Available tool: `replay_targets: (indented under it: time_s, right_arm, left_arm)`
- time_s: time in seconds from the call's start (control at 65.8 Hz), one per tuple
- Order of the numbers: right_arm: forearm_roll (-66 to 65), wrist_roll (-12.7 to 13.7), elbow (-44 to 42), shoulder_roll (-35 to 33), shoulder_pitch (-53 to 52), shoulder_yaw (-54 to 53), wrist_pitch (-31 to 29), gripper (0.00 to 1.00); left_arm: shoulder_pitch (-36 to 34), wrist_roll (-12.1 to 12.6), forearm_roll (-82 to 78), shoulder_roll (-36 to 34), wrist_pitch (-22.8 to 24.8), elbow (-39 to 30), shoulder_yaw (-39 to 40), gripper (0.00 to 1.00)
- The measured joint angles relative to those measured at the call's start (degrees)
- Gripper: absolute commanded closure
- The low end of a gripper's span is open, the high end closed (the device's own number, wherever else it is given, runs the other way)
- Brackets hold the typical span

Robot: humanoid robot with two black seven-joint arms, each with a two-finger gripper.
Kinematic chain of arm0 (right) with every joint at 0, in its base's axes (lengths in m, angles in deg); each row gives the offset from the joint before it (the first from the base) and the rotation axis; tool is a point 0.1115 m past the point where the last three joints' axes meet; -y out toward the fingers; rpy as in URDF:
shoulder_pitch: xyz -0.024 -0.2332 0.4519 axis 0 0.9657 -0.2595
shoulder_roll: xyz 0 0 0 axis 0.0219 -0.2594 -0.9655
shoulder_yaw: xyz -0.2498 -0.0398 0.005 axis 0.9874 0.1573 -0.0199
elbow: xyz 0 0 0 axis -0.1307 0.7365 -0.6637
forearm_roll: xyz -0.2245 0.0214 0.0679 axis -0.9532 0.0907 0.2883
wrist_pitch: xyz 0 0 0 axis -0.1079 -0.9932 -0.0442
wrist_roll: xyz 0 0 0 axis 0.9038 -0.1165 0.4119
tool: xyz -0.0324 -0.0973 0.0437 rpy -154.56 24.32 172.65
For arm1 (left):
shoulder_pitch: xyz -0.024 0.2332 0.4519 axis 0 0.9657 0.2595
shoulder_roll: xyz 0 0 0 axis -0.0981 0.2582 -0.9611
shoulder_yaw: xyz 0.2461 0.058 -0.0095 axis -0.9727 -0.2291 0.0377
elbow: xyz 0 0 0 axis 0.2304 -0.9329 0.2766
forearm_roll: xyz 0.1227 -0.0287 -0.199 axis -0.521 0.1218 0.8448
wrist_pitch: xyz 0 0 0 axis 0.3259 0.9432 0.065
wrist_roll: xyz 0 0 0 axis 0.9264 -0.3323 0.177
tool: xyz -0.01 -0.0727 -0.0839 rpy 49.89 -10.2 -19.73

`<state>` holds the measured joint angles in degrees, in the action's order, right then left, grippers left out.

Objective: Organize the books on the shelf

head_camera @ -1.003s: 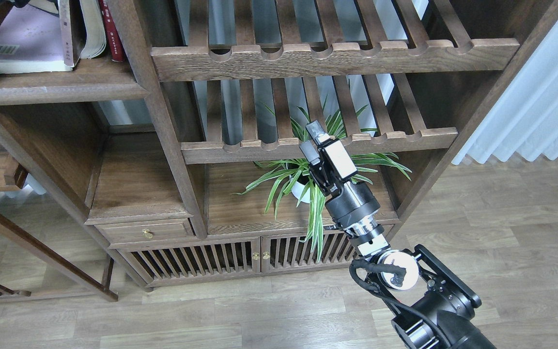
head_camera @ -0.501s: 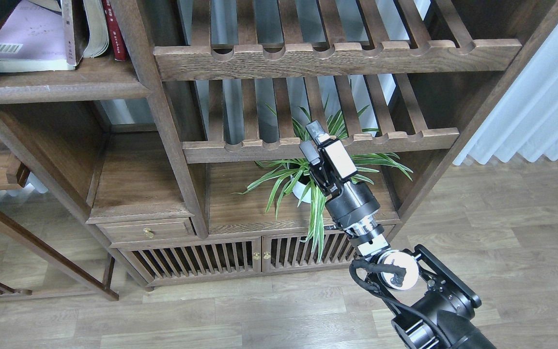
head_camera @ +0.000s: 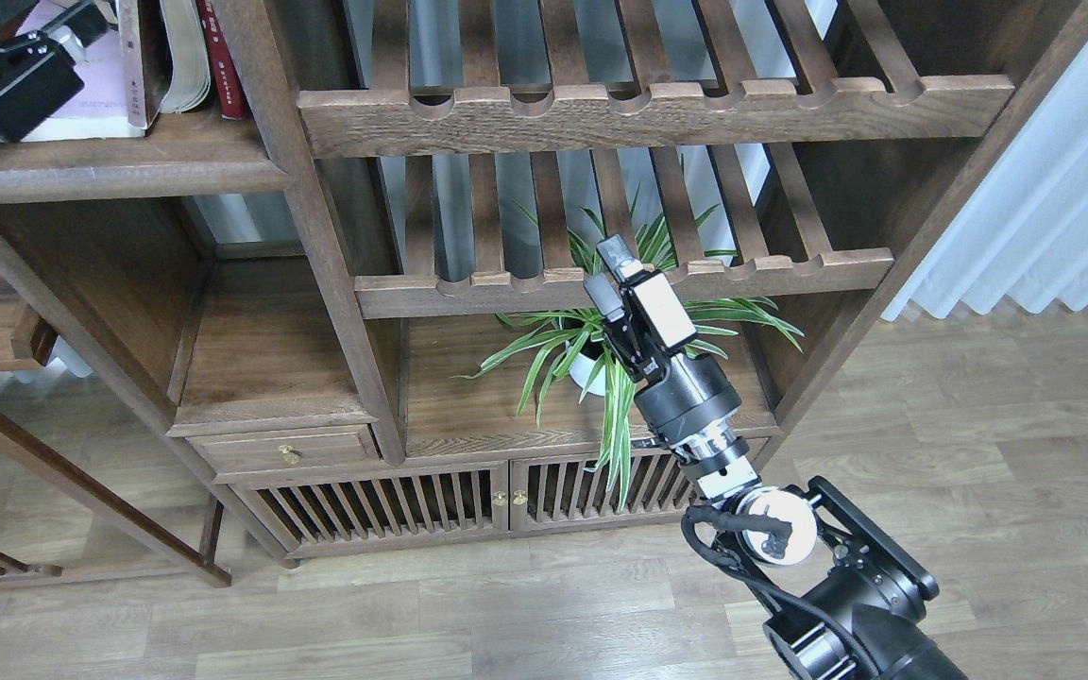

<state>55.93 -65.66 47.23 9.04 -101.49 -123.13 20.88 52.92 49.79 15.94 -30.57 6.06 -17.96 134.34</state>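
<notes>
A pale lavender-white book (head_camera: pixel 100 90) lies flat on the dark brown shelf (head_camera: pixel 128 172) at the top left. To its right stand a brownish upright spine (head_camera: pixel 134 57), a book with its page edge facing me (head_camera: pixel 183 52) and a maroon book (head_camera: pixel 221 52). No black-grey cover shows. My left gripper (head_camera: pixel 10 71) is a dark shape over the left part of the lavender book; its fingers cannot be told apart. My right gripper (head_camera: pixel 609 274) is open and empty, held up in front of the lower slatted rack, far from the books.
Two slatted racks with scalloped rails (head_camera: pixel 657 111) (head_camera: pixel 620 276) fill the bookcase's middle. A spider plant in a white pot (head_camera: pixel 591 364) stands behind my right gripper. A drawer (head_camera: pixel 284 451) and slatted cabinet doors (head_camera: pixel 383 505) sit below. A white curtain (head_camera: pixel 1054 217) hangs at right.
My left gripper has come into view at the top left and now covers part of the lavender book. The right arm has not moved.
</notes>
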Motion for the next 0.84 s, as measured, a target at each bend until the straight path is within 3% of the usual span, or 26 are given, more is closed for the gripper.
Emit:
replay_targets:
  time_s: [0.441, 0.684, 0.836]
  right_arm:
    - [0.0, 0.0, 0.2, 0.0, 0.0, 0.2, 0.0, 0.01]
    - [-0.1, 0.0, 0.2, 0.0, 0.0, 0.8, 0.0, 0.01]
    - [-0.2, 0.1, 0.1, 0.0, 0.0, 0.9, 0.0, 0.01]
  left_arm:
    - [10.0, 0.1, 1.2, 1.7, 0.0, -1.9, 0.7, 0.2]
    - [16.3, 0.2, 1.2, 10.4, 0.0, -1.9, 0.8, 0.2]
    - [18.3, 1.7, 1.1, 15.7, 0.0, -1.9, 0.6, 0.2]
